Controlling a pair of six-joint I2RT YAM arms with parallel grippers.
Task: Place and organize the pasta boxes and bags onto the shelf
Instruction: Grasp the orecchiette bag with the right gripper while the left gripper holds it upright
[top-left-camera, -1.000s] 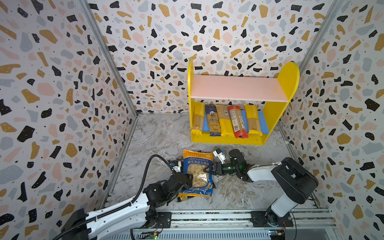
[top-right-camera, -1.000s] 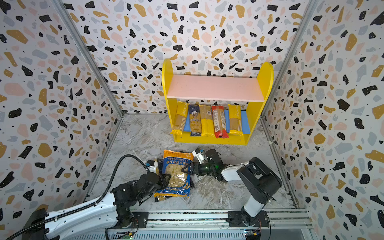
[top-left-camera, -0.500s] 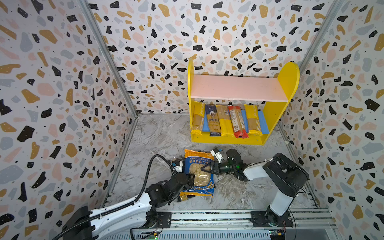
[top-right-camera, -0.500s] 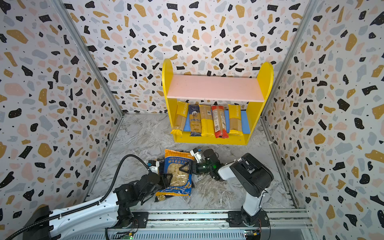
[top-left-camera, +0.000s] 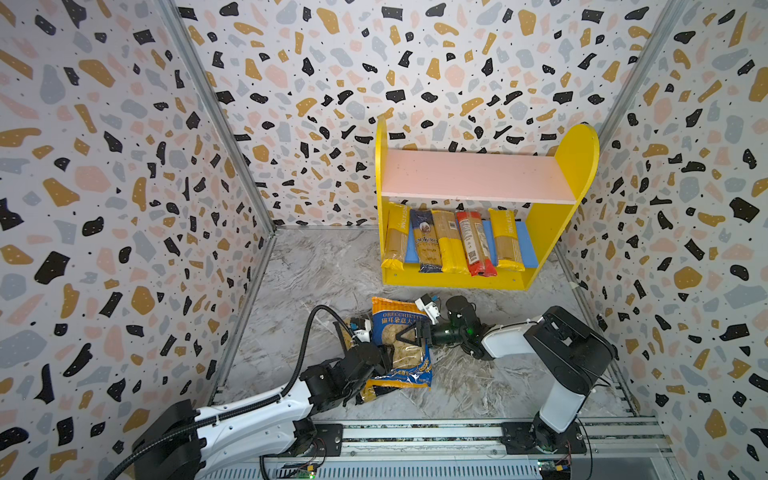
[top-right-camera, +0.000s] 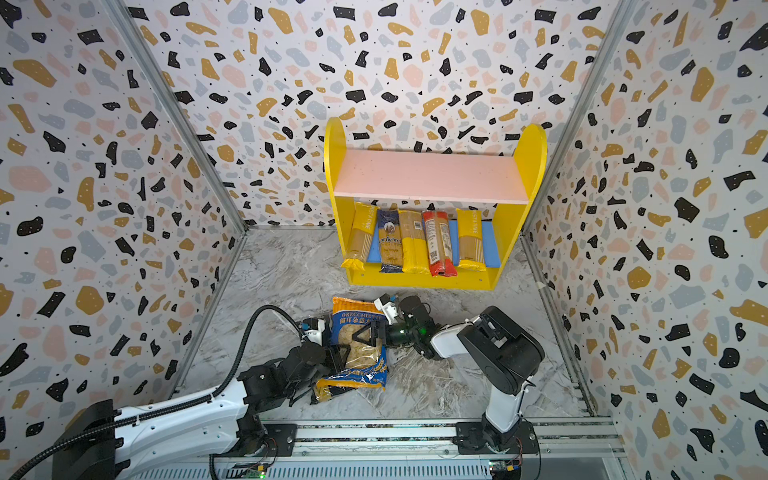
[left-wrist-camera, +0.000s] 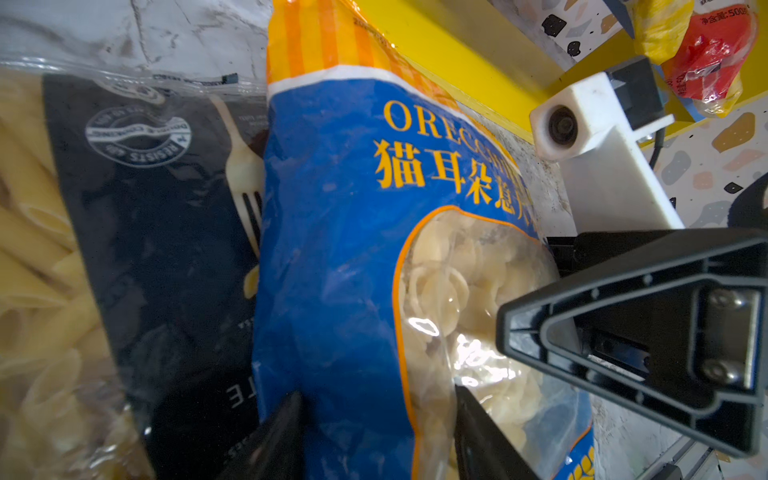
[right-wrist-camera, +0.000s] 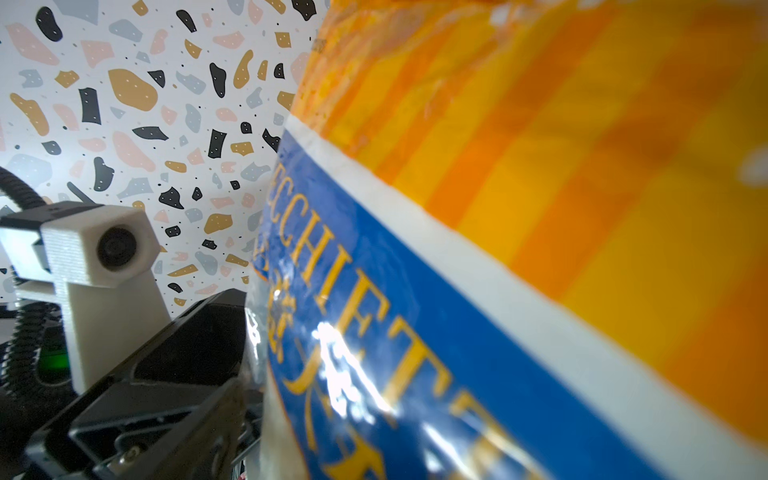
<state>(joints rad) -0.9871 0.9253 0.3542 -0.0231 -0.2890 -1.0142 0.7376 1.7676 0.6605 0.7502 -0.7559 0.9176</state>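
Pinching the wide blue-and-orange plastic orecchiette bag (left-wrist-camera: 332, 249), your left pincer (left-wrist-camera: 378, 419) is partly closed on one edge. Your right pincer (top-left-camera: 405, 334) gapes wide at the bag's opposite edge; a dark navy plastic bag (left-wrist-camera: 158, 249) lies just beside the left pincer.

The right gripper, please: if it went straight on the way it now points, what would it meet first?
Most likely the orecchiette bag: the right gripper points at its clear window, with open fingers close over it. Beyond the bag is the left gripper, though depth is hard to judge.
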